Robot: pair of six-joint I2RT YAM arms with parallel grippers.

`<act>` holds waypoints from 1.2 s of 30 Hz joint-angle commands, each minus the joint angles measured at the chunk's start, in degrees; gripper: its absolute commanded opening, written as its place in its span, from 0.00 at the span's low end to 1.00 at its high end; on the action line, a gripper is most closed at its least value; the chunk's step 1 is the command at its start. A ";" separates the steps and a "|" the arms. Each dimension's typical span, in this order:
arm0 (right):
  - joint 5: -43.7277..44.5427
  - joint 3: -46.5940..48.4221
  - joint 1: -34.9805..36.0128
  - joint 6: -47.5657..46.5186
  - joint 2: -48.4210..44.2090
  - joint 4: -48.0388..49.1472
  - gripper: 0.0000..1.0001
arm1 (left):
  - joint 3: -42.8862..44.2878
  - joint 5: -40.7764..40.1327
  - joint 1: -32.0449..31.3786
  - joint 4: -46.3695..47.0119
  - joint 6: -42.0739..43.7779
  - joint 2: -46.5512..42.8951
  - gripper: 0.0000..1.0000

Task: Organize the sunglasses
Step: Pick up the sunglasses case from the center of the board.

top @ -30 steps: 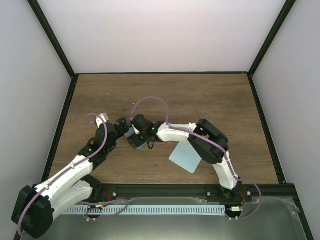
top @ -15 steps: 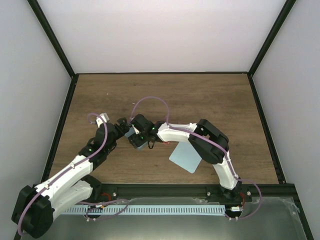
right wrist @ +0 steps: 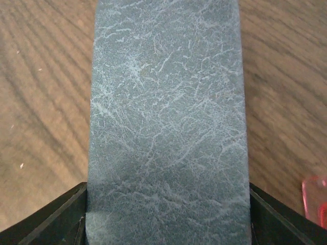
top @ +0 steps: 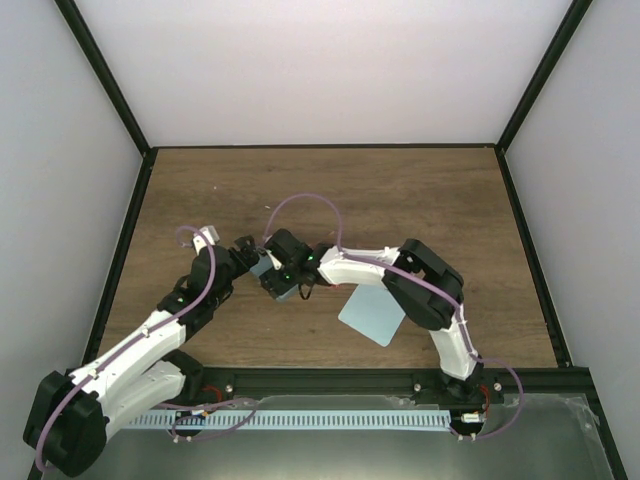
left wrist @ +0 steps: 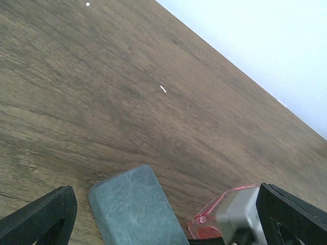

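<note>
Beside the sunglasses (left wrist: 213, 210), the case (right wrist: 166, 102) is clamped by the right gripper (right wrist: 167, 217); the left gripper (left wrist: 166, 219) is spread; they could be crushed if it is slid.

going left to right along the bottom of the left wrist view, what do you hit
black finger → grey-blue case → red sunglasses → second black finger
</note>
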 commanded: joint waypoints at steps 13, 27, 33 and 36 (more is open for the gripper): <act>-8.49 -15.85 -6.08 5.41 -29.42 10.47 0.56 | -4.60 4.30 -0.18 10.10 5.62 -12.84 0.99; -40.45 -27.82 -22.76 12.96 -38.71 23.88 0.51 | -7.84 29.07 -0.23 29.94 7.67 -5.21 1.00; -40.91 -28.23 -22.82 12.32 -39.39 24.35 0.51 | -8.49 36.77 -0.24 37.36 5.55 0.71 1.00; -41.11 -28.23 -22.85 12.16 -39.33 24.30 0.52 | -8.46 37.33 -0.23 37.84 5.33 1.06 1.00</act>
